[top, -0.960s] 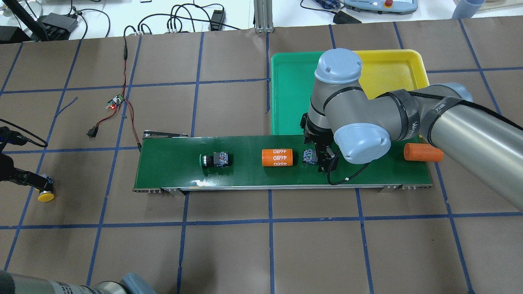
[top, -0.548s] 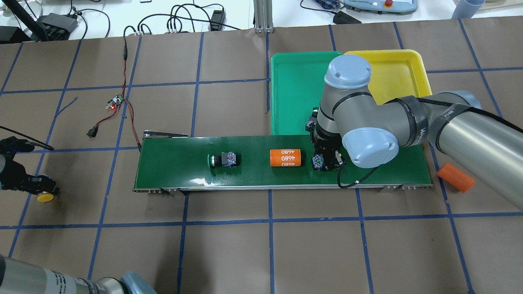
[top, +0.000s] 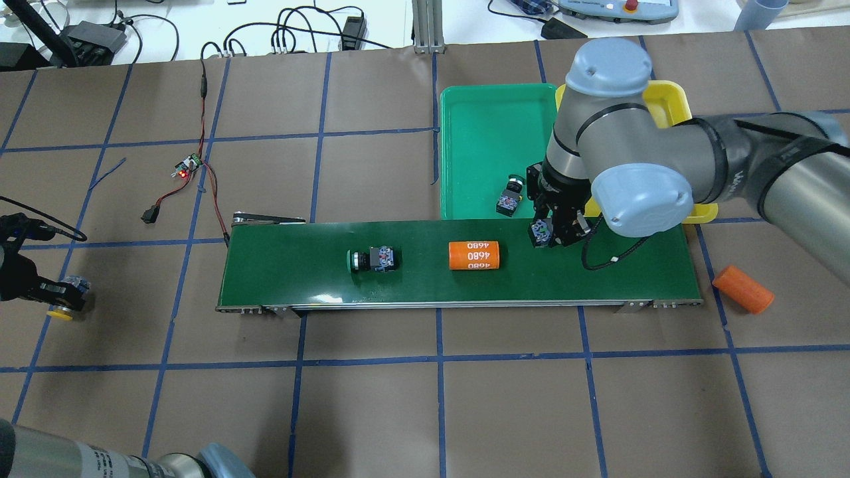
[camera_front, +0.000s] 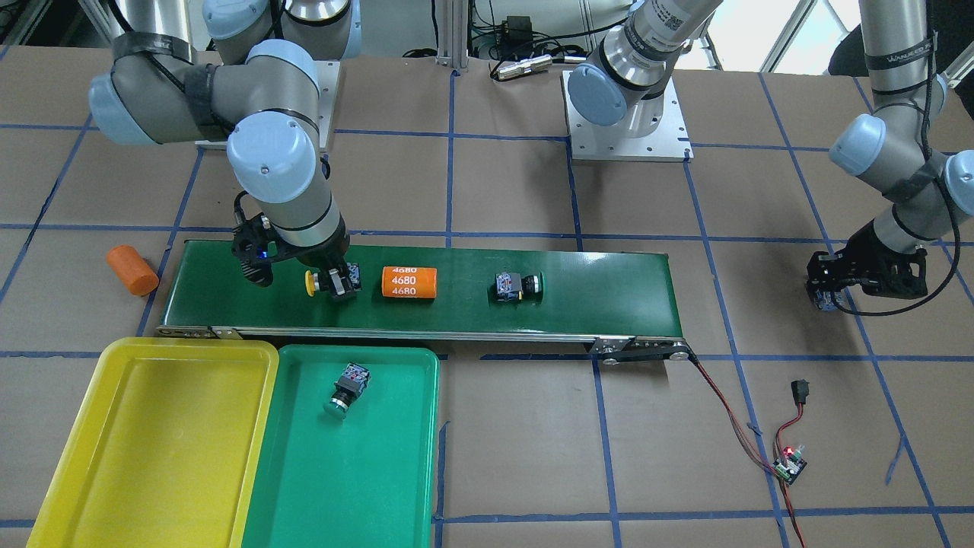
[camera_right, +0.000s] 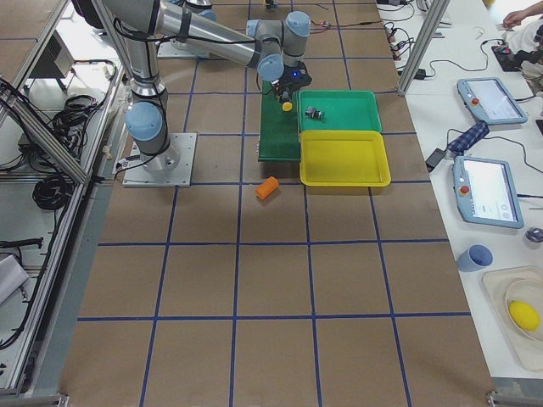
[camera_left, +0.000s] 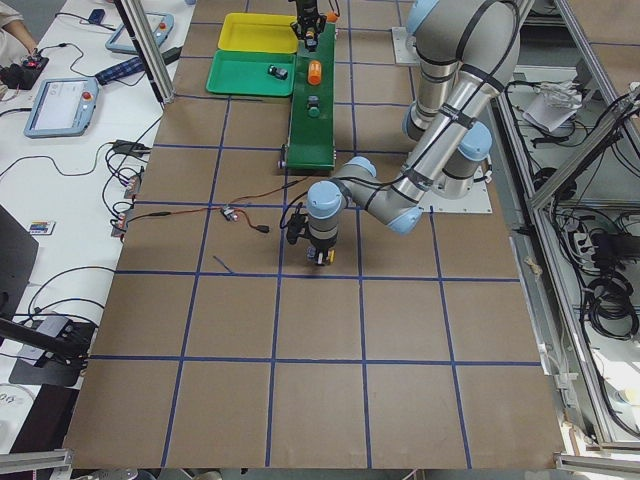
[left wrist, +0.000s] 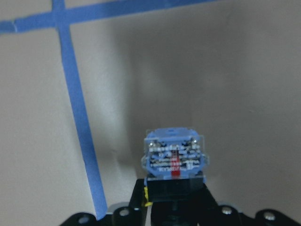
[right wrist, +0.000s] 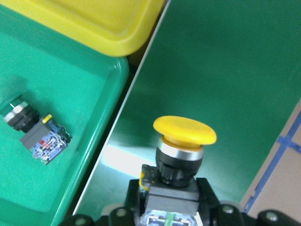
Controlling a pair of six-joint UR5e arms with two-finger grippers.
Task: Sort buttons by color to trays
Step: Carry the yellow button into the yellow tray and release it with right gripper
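My right gripper (top: 554,232) is shut on a yellow-capped button (right wrist: 184,136), cap pointing away, above the belt's right part beside the green tray (top: 478,133); it also shows in the front view (camera_front: 335,283). The yellow tray (top: 667,99) lies beyond, partly hidden by the arm. One green-capped button (top: 510,199) lies in the green tray. Another green-capped button (top: 372,259) lies on its side on the belt. My left gripper (top: 63,302) is shut on the second yellow-capped button (left wrist: 174,157), far left, low over the paper.
The dark green conveyor belt (top: 299,279) crosses the middle. An orange 4680 cylinder (top: 474,255) lies on it between the green button and my right gripper. A second orange cylinder (top: 742,289) lies off the belt's right end. Wires and a small board (top: 188,167) lie at the back left.
My right gripper has risen and moved right and towards the trays with the yellow button. The green button and the 4680 cylinder have ridden right; the other cylinder dropped off the belt's end. My left gripper shifted slightly left.
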